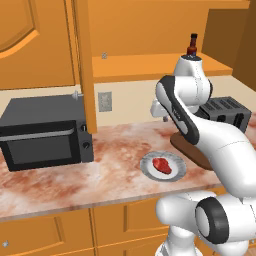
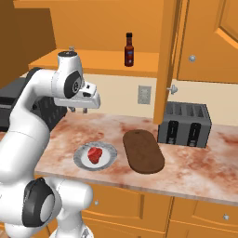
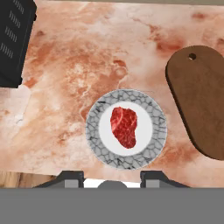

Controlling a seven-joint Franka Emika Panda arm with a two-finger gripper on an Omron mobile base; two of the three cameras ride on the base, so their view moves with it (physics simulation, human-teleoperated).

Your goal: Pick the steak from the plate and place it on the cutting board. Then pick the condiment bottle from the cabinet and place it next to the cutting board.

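Glossy white rounded arm (image 1: 220, 145) segments (dark grey joint discs)

A black microwave (image 1: 42, 131) is sitting on the left part of the worktop (image 1: 115, 150), a reddish marbled stone slab, with its door facing forward and its knobs on the right side. A dark toaster (image 2: 186, 123) with slots in its top is standing at the other end of the worktop, close to the cream back wall. A grey wall outlet (image 2: 144, 95) is showing on that wall between the two appliances. Below the worktop, orange-brown lower drawer fronts (image 2: 186, 211) with small round silver knobs are running along the front edge.
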